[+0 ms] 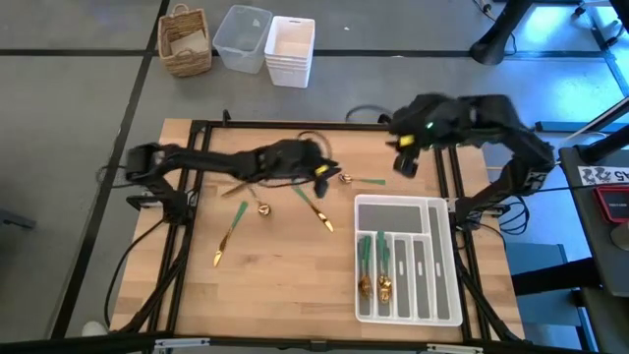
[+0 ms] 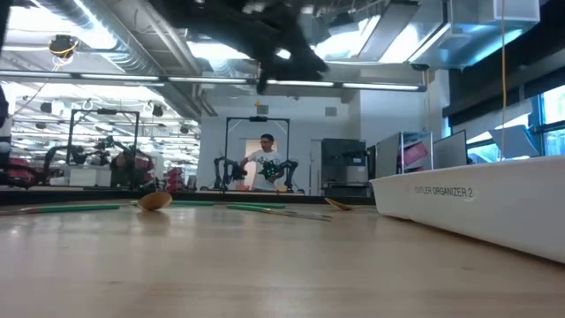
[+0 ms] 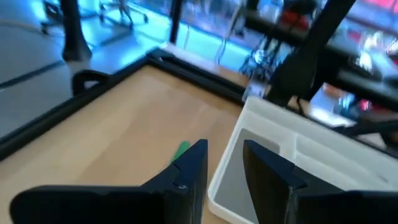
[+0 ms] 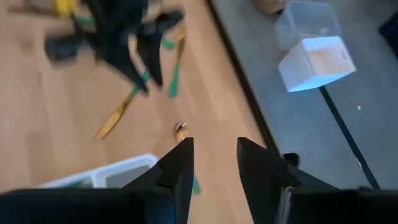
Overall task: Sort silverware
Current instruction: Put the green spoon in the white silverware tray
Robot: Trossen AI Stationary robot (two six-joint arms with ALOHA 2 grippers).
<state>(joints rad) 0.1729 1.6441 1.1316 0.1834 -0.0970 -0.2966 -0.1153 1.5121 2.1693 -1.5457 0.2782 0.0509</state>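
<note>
The left claw point(image 1: 322, 175) hangs released over the tabletop point(image 1: 275, 285) centre; the right claw point(image 1: 405, 162), released, hovers at the far right. Silverware point(image 1: 232, 232) lies scattered left of the tray point(image 1: 440, 264).

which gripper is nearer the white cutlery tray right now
Left, though it is close. The left gripper is open just off the far-left corner of the white plastic compartmented cutlery tray. The right gripper, also open, hovers a little farther beyond the tray's far edge.
</note>
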